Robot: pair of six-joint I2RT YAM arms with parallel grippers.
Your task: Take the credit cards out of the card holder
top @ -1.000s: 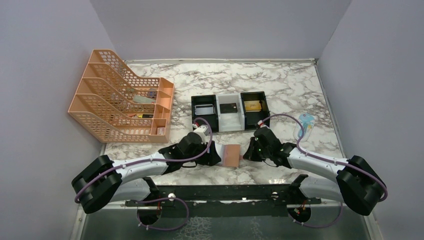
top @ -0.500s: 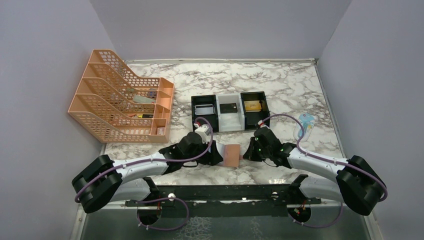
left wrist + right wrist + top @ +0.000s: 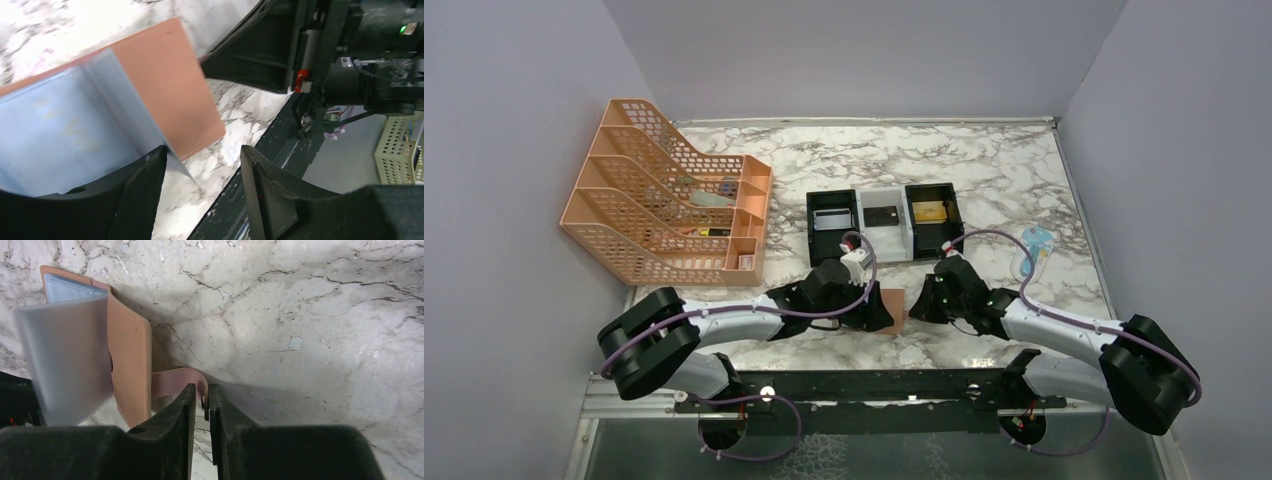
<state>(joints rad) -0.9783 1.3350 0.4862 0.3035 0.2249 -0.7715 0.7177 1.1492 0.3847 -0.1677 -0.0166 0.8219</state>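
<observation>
Right claw [image 3: 202, 395] pinches the strap end of the card holder [image 3: 131, 365].

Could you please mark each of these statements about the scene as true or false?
1. The card holder is open, with its light-blue lining showing. True.
2. The right gripper pinches the holder's strap. True.
3. The left gripper is clamped shut. False: its jaws stand open, at the edge of a clear sleeve.
4. The middle compartment of the tray is empty. False: a black card lies in it.
5. The orange mesh rack stands at the table's right side. False: it stands at the left.
</observation>
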